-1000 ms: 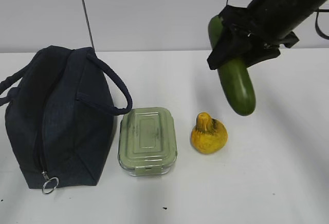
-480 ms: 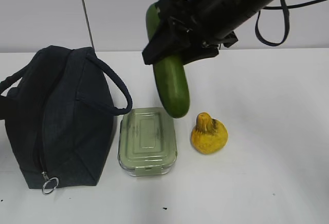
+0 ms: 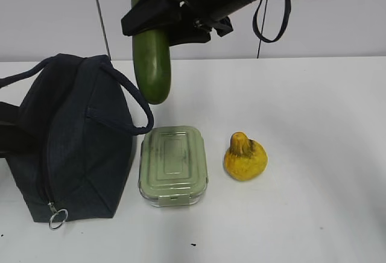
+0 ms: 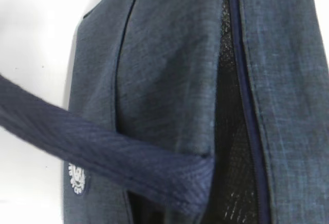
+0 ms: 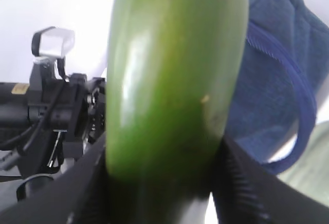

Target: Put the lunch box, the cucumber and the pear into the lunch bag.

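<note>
The dark green cucumber [image 3: 152, 64] hangs upright, clamped between the black fingers of my right gripper [image 3: 154, 25]. Its lower end is level with the right handle of the navy lunch bag [image 3: 72, 148], above the gap between the bag and the lunch box [image 3: 173, 163]. In the right wrist view the cucumber [image 5: 175, 80] fills the frame between the gripper's [image 5: 164, 183] pads, with the bag [image 5: 272, 70] behind it. The yellow-orange pear [image 3: 245, 157] stands right of the lunch box. The left wrist view looks closely at the bag's open zipper slit [image 4: 231, 131]. A handle strap [image 4: 103, 152] runs to the bottom edge. My left gripper's fingers do not show.
The bag's metal ring pull [image 3: 58, 217] hangs at its near end. A black cable [image 3: 259, 28] dangles behind the right arm. The white table [image 3: 313, 215] reaches to a pale wall. Arm hardware [image 5: 51, 106] shows at the left of the right wrist view.
My right arm has carried the cucumber left, from over the pear side to beside the bag, and slightly higher. The bag's left handle has lifted and its left side has shifted.
</note>
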